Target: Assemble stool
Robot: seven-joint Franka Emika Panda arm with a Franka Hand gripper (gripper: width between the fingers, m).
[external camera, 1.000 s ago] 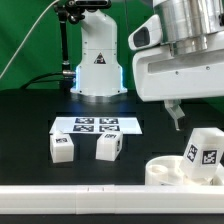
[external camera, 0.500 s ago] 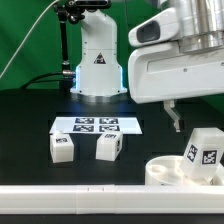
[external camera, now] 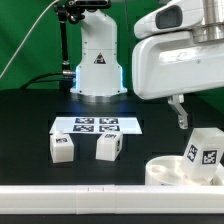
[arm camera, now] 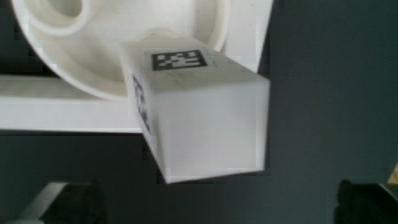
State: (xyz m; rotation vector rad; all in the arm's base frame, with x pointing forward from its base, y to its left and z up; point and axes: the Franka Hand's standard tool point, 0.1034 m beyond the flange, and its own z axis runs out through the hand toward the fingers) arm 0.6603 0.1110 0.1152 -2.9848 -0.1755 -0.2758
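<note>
done so far: one mounted leg point(external camera: 203, 150) stands on the seat disc point(external camera: 165, 172), low on the exterior view's right. i judge it set into a hole. the joint is hidden, so i cannot tell whether it is fully home.
left to do: the left loose leg point(external camera: 62, 147) and the right loose leg point(external camera: 108, 147) lie on the black table point(external camera: 25, 135), just in front of the marker board point(external camera: 97, 125) and well apart from the seat disc. both need fetching and fitting, so i judge the job about one third done.
gripper state: my gripper point(arm camera: 217, 198) is spread wide and holds nothing.
leg relative to gripper: in the wrist view the mounted leg point(arm camera: 199, 115) lies beyond my fingers point(arm camera: 54, 198), centred between them and untouched. in the exterior view one finger hangs above the leg, apart from it.
nearby: the long rail point(external camera: 70, 193) runs along the front, just beside the seat disc.
</note>
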